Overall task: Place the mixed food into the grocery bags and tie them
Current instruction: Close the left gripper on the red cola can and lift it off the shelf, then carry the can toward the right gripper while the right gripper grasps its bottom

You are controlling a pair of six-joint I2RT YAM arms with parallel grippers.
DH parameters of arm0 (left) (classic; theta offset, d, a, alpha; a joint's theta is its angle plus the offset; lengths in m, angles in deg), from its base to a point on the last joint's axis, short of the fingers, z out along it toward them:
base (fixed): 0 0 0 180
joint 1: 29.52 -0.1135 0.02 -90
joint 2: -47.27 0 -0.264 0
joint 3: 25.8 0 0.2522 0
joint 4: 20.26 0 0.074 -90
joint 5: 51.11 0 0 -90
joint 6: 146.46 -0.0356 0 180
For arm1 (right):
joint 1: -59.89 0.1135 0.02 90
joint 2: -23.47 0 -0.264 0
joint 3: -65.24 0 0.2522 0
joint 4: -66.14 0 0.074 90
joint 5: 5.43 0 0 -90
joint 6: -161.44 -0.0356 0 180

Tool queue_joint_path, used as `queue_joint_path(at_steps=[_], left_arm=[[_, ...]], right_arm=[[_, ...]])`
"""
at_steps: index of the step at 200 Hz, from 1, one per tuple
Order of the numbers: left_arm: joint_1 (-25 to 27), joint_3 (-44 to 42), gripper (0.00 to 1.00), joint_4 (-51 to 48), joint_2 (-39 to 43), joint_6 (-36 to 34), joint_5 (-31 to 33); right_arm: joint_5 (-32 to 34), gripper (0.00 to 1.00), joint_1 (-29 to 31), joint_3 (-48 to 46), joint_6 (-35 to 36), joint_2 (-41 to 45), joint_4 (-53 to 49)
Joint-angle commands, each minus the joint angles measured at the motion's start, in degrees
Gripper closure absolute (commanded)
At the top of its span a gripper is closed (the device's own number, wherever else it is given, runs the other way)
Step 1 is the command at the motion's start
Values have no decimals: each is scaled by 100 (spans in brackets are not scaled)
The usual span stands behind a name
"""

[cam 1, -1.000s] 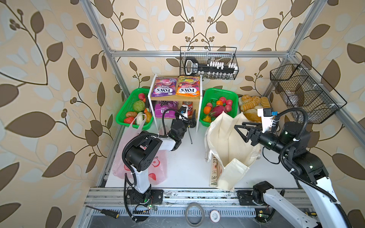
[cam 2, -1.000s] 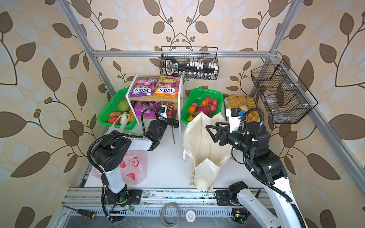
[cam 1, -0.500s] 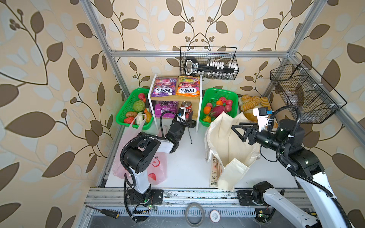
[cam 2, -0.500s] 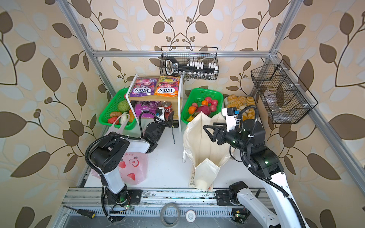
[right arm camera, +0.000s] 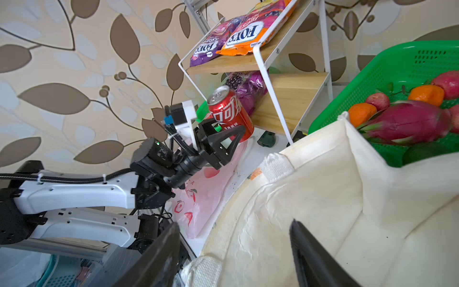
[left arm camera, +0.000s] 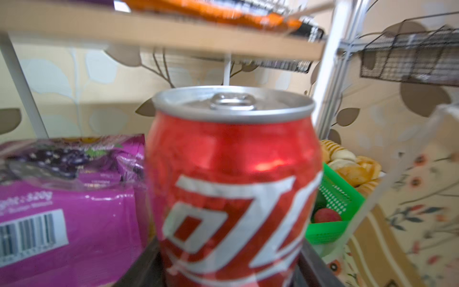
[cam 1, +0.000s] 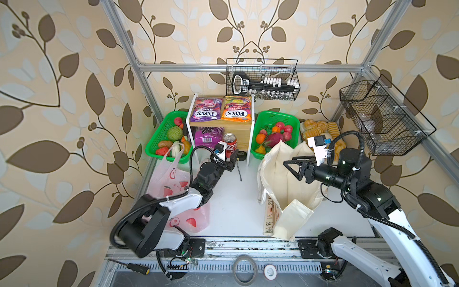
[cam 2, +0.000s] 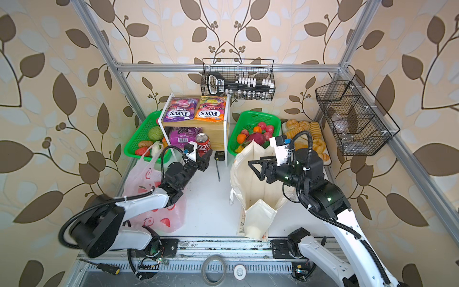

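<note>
The red cola can [cam 1: 229, 145] is pinched low on its body between the jaws of the left tool [cam 1: 228, 155]. It stands roughly upright, as far as can be told, at the open front of the lower shelf [right arm camera: 293, 99]. Whether its base rests on anything or hangs free I cannot tell. Just beside the can, to the tool's left and deeper in, lies the magenta barcoded packet [left arm camera: 74, 223]. Back along the left arm, behind and below the tool, the pink plastic bag [cam 1: 171, 181] lies slumped on the table [cam 1: 236, 198], with a loop handle standing up off to the tool's left. To the tool's right, across bare table, stands the cream canvas tote [cam 1: 280, 188], its mouth gaping. The right tool [cam 1: 289, 161] hangs over that mouth with its jaws spread and nothing between them. The step in hand looks like fetching the can from the shelf. The next move, I judge, calls for drawing the can back clear of the upper board. It then has to be carried over one bag's mouth and let go only once it is above the opening. The pink bag is the nearer, but its mouth looks limp and may need holding open.
</note>
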Motion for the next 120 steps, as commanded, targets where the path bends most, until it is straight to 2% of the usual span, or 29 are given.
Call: queue_joint_path(at_steps=[1,23,50,87,120], left_arm=[[72,471,66,-1224,1288,210,-906],[121,967,67,-2713,1923,161,-1807],[379,1786,67,-4067,1918,-243,-2662],[1001,2720,67,-5378,1522,-1121,-2772],[1146,2799,67,-5391,1522,-1349,-2951]], right_arm=[[621,30,388,528,392,-190,-370],[962,30,823,948,824,-502,-705],[1311,28,1431,1508,1324,-923,-951],[1829,25,2100,2195,1740,-1466,-1379],[1768,18,2144,2300,1695,-1625,-1320]])
